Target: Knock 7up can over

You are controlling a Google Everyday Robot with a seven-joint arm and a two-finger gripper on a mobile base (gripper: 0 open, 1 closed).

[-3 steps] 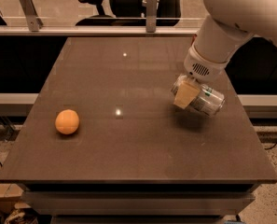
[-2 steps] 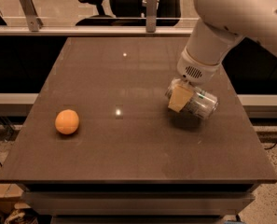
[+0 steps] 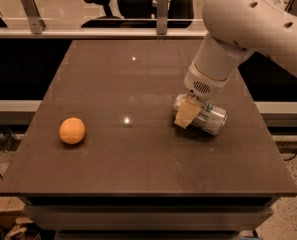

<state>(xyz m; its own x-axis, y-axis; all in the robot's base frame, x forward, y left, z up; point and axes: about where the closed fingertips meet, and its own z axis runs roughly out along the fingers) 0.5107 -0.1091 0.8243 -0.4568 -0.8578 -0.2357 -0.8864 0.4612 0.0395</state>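
Brown table (image 3: 138,154) carries the 7up can (image 3: 214,120) on its side, centre right. Gripper (image 3: 187,115) is closed on it.

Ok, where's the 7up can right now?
In the camera view, the 7up can lies on its side on the right half of the table, under the gripper, right of the orange.

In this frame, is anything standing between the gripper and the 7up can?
Nothing visible does. The gripper is right at the 7up can, which lies on its side on the right half of the table. The orange sits far to the left, well clear of both.
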